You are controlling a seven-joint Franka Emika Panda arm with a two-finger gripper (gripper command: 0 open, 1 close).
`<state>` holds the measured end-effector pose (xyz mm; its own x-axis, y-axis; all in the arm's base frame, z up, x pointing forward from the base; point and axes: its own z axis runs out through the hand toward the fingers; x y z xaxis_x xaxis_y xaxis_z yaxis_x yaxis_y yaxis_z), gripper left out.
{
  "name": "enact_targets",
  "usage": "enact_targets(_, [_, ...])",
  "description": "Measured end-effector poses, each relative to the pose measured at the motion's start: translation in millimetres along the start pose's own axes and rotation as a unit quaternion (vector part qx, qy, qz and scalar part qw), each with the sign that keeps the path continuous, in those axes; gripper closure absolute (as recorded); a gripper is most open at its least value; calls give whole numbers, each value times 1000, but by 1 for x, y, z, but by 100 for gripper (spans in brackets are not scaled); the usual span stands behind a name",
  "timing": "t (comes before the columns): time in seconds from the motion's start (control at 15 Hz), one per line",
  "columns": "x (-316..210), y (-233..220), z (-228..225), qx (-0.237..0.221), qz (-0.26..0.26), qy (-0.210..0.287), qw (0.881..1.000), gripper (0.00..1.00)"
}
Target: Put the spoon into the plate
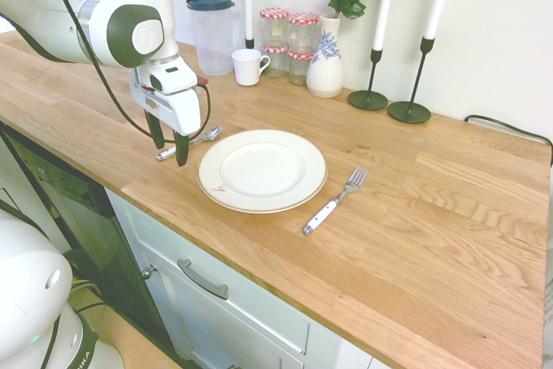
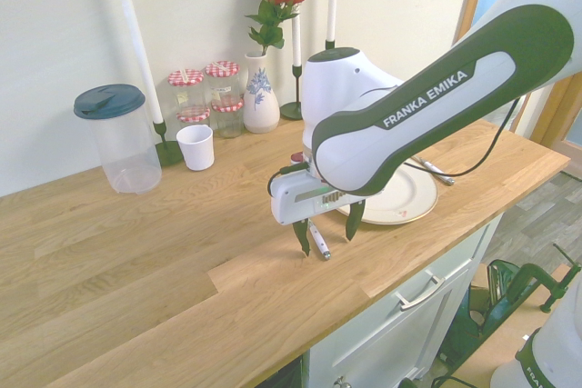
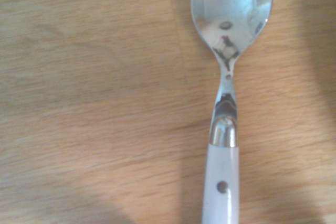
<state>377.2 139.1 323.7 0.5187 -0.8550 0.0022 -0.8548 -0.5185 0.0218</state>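
Hovering spread over the spoon (image 1: 192, 141), the end effector (image 1: 169, 145) sits just beside the plate (image 1: 304, 181) rim.

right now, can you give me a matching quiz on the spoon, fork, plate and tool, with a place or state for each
Things:
1. spoon
2. fork
3. plate
4. tool

Places or states:
A. open, pointing down over a handle
B. lying on the counter, on the plate's far side from the arm
C. bare, with a small red mark near its rim
D. lying on the counter under the arm, bowl toward the cup

Pairs: 1-D, 2-B, 3-C, 4-A
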Motion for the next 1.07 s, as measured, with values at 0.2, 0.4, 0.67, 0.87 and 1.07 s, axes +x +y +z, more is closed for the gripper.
enact_targets(0.2, [-1, -1, 0, 2, -1, 0, 1000, 100])
enact_targets(0.4, [-1, -2, 0, 3, -2, 0, 1000, 100])
enact_targets(0.67, [-2, -4, 0, 5, -3, 0, 1000, 100])
enact_targets(0.87, [-4, -7, 0, 7, -5, 0, 1000, 100])
enact_targets(1.07, [-7, -10, 0, 9, -3, -2, 1000, 100])
